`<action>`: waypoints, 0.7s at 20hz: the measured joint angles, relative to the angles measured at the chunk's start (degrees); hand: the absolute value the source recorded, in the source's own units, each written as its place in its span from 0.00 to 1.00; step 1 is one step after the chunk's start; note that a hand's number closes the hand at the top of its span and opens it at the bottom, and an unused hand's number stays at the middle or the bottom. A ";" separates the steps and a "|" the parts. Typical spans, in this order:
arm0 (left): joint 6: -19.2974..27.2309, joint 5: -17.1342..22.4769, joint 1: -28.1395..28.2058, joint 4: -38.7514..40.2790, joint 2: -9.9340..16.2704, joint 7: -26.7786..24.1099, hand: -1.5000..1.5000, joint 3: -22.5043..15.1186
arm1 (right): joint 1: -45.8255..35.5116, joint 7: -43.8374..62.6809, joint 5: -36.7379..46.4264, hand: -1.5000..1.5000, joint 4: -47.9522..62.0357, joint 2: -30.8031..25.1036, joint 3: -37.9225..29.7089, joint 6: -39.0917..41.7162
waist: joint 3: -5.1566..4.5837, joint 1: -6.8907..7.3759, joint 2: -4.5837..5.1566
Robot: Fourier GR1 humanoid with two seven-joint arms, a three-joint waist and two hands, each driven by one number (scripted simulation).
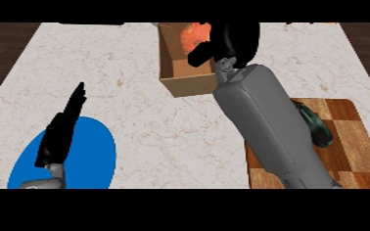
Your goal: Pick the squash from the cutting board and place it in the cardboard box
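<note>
The orange squash (191,35) is over the far end of the open cardboard box (186,84), at the counter's far middle. My right hand (235,39) is curled round the squash from the right, thumb below it and fingers above, hiding much of it. I cannot tell whether the squash touches the box floor. The wooden cutting board (344,132) lies at the right, partly behind my right forearm. My left hand (60,129) rests open at the lower left, fingers straight and pointing away, over a blue plate.
The blue plate (94,159) lies at the lower left on the marble counter. A dark green long object (318,126) sits on the cutting board beside my right forearm. Dark wood shows past the counter's left and right edges.
</note>
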 measured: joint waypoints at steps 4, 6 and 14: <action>-0.74 0.67 -0.87 0.76 0.69 -0.42 0.50 0.89 | -3.71 -3.33 -3.04 1.00 12.29 0.02 -1.43 -5.95 | -0.01 0.24 0.13; -1.29 1.06 -0.25 0.69 0.97 -0.97 0.50 1.12 | -5.07 -5.33 -4.26 1.00 18.44 0.03 -2.15 -8.71 | 0.00 0.51 0.22; -1.17 0.38 -1.03 0.58 0.39 -0.40 0.50 0.36 | -10.20 -10.65 -11.67 0.00 37.95 0.04 -4.95 -19.17 | 0.02 1.43 0.57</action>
